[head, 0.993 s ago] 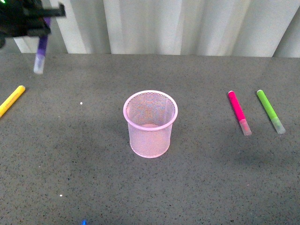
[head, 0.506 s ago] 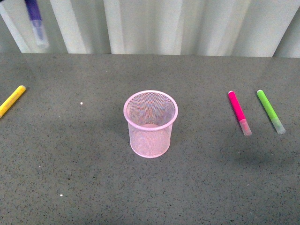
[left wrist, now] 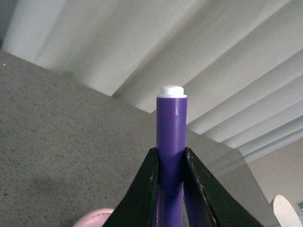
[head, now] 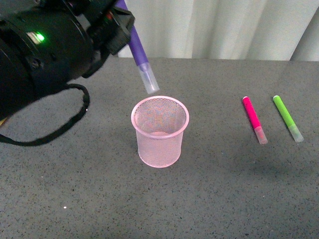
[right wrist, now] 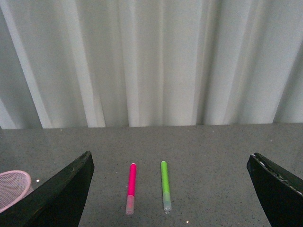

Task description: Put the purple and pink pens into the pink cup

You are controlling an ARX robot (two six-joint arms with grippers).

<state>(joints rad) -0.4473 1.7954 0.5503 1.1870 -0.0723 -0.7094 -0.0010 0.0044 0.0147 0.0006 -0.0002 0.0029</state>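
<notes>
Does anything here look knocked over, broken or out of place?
Nothing stands out. The pink cup stands upright. The purple pen hangs tilted, cap down, in the left gripper near the cup's rim; the pink pen and a green marker lie neatly side by side on the table.

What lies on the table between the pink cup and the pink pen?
Nothing. In the front view, the grey table between the pink cup and the pink pen is bare; the green pen lies beyond the pink pen.
</notes>
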